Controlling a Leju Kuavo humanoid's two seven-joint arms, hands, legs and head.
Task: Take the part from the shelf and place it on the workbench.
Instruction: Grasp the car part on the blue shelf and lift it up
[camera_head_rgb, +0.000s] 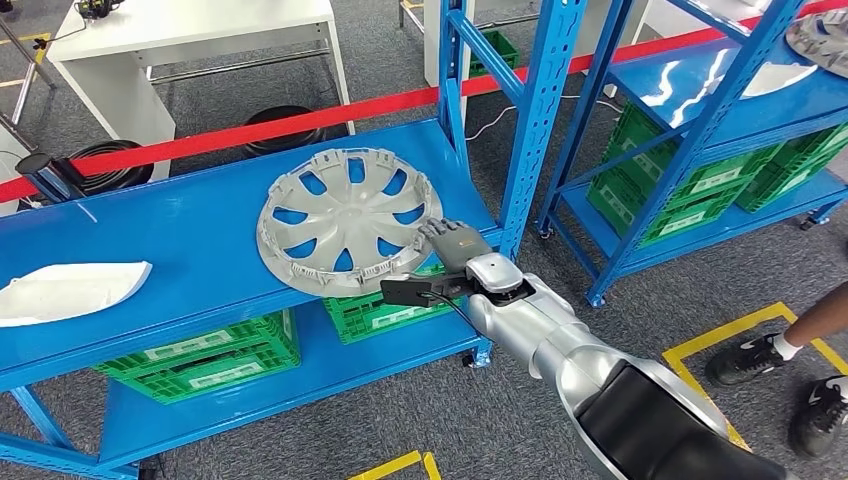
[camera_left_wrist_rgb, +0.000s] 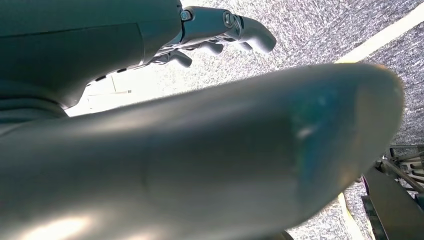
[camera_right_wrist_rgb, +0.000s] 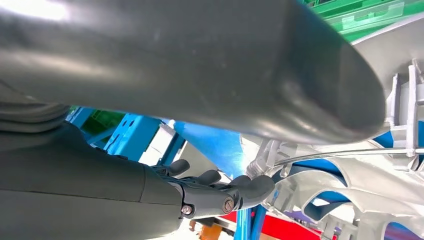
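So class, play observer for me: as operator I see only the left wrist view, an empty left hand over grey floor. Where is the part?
Observer: The silver wheel cover lies flat on the blue shelf, its near edge overhanging the front.
Operator: Is the right hand near it?
Observer: Yes, the right hand touches its rim; I cannot tell whether it grips.
Operator: Anyone nearby?
Observer: A person's shoes stand on the floor to the right.
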